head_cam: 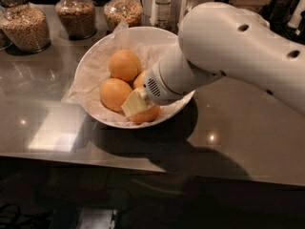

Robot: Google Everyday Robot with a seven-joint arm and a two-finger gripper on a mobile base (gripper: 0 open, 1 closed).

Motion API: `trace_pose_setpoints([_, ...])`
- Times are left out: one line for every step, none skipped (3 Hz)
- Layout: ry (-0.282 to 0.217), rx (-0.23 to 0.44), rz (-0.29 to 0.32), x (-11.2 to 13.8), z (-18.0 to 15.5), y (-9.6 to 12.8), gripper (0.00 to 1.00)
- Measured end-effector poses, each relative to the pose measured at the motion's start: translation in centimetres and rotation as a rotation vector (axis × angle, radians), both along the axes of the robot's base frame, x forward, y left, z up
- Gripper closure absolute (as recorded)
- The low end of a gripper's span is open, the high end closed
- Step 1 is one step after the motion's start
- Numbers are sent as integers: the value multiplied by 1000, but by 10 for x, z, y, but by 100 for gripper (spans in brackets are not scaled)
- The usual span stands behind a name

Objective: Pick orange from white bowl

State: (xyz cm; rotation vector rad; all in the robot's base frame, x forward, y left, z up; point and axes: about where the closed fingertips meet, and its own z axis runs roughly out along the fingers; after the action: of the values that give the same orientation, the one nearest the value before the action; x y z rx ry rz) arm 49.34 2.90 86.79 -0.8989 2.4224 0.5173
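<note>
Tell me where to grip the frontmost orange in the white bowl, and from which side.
Grip the orange across its widest middle, coming from above: it is round, with the white bowl wall in front and other oranges behind, so only its top is free. The gripper is closed around it.

The right side of the wide white paper-lined bowl [107,118] is hidden by the white robot arm [238,51]. The nearest round orange fruit [147,115] is mostly covered by the cream gripper [135,104], positioned inside the bowl.
</note>
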Motion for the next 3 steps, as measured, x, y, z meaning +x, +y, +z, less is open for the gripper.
trace_pose_setpoints([-80, 87, 2, -6, 21, 2, 100])
trace_pose_setpoints([-218, 217, -31, -10, 66, -9, 100])
trace_pose_setpoints([-302, 327, -31, -21, 107, -20, 100])
